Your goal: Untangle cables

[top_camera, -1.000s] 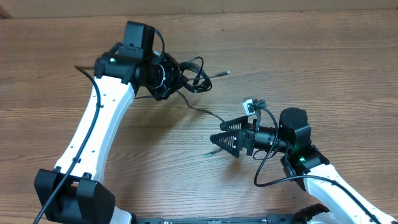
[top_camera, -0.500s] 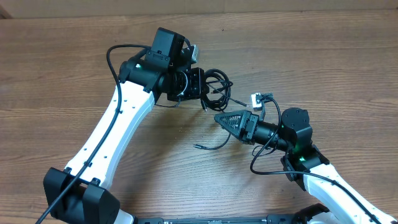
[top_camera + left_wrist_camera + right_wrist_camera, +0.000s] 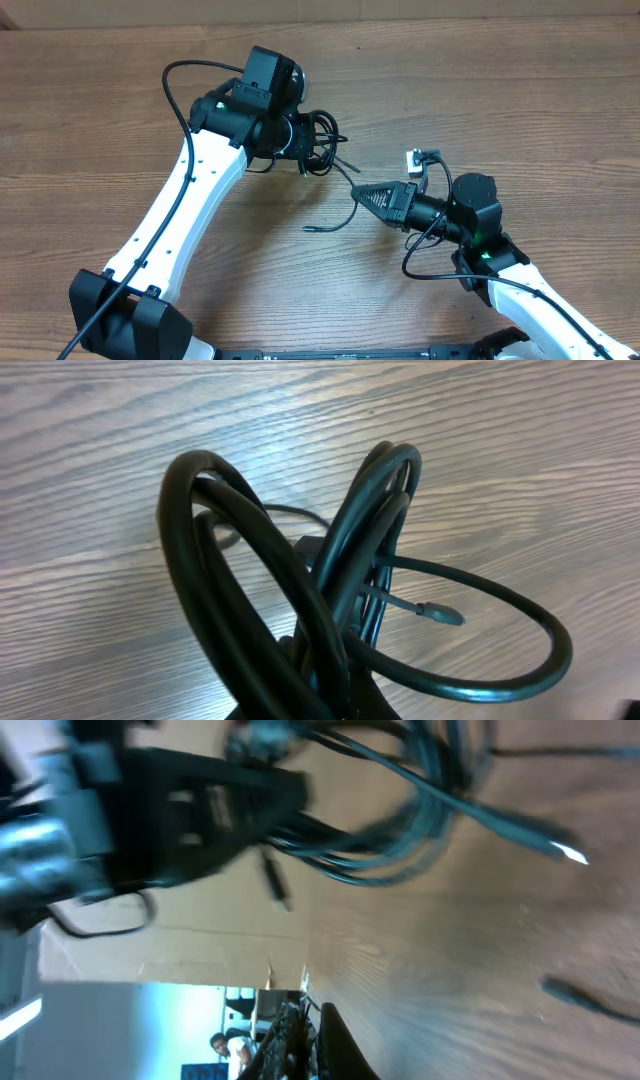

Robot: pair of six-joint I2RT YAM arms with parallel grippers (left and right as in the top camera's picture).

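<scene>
Tabletop [image 3: 540, 90] is stretching wood-grained under everything, and the overhead frame is cutting off its near edge. My left arm [image 3: 170, 220] is slanting up from the lower left corner. Its black wrist housing [image 3: 262, 85] is covering most of my left jaws from above. They are sitting pressed together on the cables [image 3: 322, 145], which are bunching in a knot at their tip, near the middle of the tabletop.

My right arm [image 3: 545, 300] is angling in from the lower right, partly running out of frame. My right jaws are lying pressed together into a dark wedge, pointing left toward the bunch. Their tip is meeting one loose strand [image 3: 335, 226] that is trailing from the bunch and curling to a free end above the wood. Whether they are pinching it, I cannot tell. My own thick black wiring [image 3: 408, 262] is looping beside that wrist.

My left wrist camera is sitting so close that the loops [image 3: 185, 560] are blocking nearly everything, with the jaws below them out of sight. One small plug [image 3: 437, 612] is poking through. My right wrist view is smearing with blur. The bunch and the left wrist are crossing its top, a silver-tipped plug [image 3: 565, 848] is sticking out at the right, and a dark cable end [image 3: 590, 1000] is hanging above the wood.
</scene>
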